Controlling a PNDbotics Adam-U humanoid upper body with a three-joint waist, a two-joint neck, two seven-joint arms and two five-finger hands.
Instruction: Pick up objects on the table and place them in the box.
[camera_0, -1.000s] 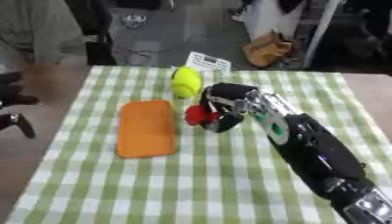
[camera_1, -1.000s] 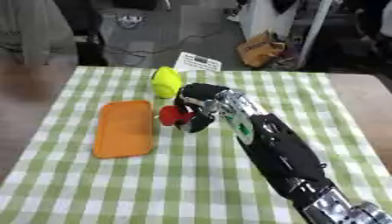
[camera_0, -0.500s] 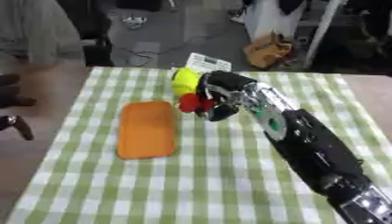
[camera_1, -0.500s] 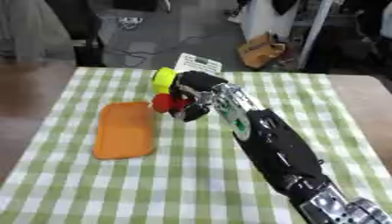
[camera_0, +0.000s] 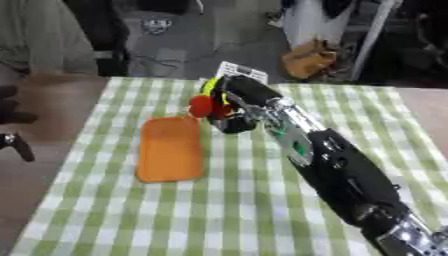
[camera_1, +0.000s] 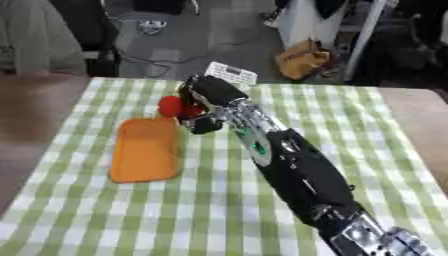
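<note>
My right hand (camera_0: 234, 109) reaches in from the lower right and is shut on a small red object (camera_1: 169, 106). The red object hangs just past the far end of the shallow orange box (camera_0: 171, 150), which lies lengthwise on the green checked cloth. Only a sliver of a yellow-green object (camera_0: 210, 86) shows behind the hand. At the left edge a dark shape (camera_0: 17, 145) looks like my left hand, beside the cloth and apart from everything.
A white card (camera_1: 231, 73) stands at the table's far edge behind the hand. The checked tablecloth (camera_0: 175, 215) stretches toward the near edge. A brown bag (camera_0: 311, 60) and cables lie on the floor beyond the table.
My right hand has carried the red object left and farther away, from beside the box to its far end. It now covers most of the yellow-green object.
</note>
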